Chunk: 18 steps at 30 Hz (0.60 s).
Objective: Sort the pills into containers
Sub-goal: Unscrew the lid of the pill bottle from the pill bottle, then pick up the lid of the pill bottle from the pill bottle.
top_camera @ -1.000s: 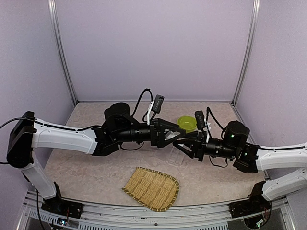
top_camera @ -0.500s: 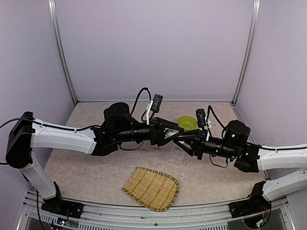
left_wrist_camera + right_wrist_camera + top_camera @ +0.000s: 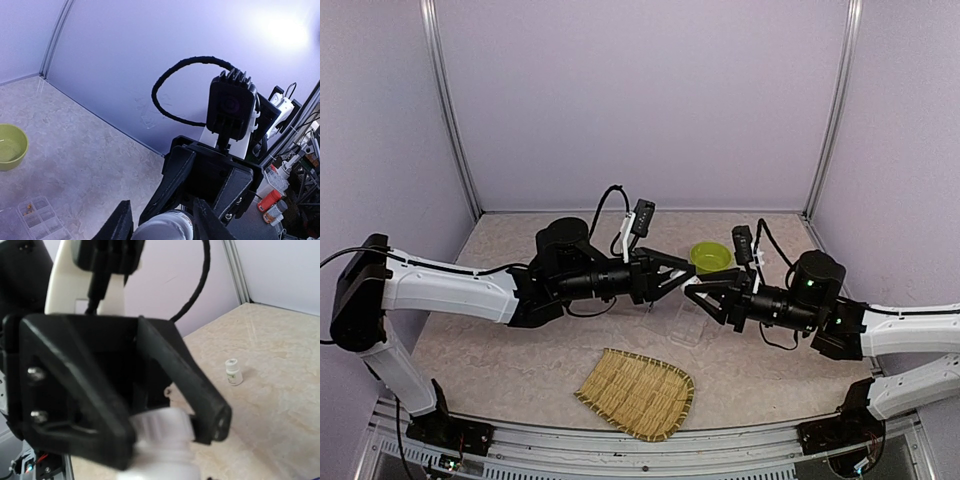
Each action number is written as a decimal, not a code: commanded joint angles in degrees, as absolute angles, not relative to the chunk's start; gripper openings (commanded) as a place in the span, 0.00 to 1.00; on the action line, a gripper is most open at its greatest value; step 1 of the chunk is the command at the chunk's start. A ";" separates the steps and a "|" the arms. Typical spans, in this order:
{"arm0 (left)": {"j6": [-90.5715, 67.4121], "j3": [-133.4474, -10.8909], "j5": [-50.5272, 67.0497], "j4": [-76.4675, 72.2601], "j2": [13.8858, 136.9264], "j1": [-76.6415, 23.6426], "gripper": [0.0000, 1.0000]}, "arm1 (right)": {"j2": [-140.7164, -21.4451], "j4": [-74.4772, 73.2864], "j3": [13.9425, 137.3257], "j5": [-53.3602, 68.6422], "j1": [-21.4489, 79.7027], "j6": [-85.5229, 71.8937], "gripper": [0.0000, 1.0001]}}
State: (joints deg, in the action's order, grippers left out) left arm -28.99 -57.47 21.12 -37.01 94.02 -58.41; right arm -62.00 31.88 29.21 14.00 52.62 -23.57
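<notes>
While the left gripper (image 3: pixel 680 279) is clamping the cap (image 3: pixel 167 422) of a white bottle (image 3: pixel 160 460), the right gripper (image 3: pixel 697 292) is gripping its body above the containers (image 3: pixel 42 222) on the surface (image 3: pixel 520 360).

No legible text or labels.

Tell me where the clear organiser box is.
In the top view, the organiser box lies right of centre, between the green bowl and the bamboo tray.

Around a white bottle (image 3: pixel 162 228), left hand (image 3: pixel 686 275) and right hand (image 3: pixel 700 296) work together.
</notes>
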 commanded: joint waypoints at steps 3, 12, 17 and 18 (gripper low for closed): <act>-28.92 -56.85 21.34 -37.00 91.85 -58.80 0.32 | -60.12 31.41 29.10 10.41 52.31 -23.06 0.13; -34.74 -58.52 19.20 -35.08 91.87 -58.89 0.10 | -60.03 29.31 28.65 6.18 52.32 -18.46 0.12; -40.59 -59.25 16.59 -32.09 92.00 -58.76 0.10 | -58.26 28.64 27.96 2.69 52.33 -15.78 0.12; -41.79 -59.46 16.27 -31.54 92.08 -58.72 0.10 | -57.86 28.44 27.87 2.18 52.38 -15.25 0.12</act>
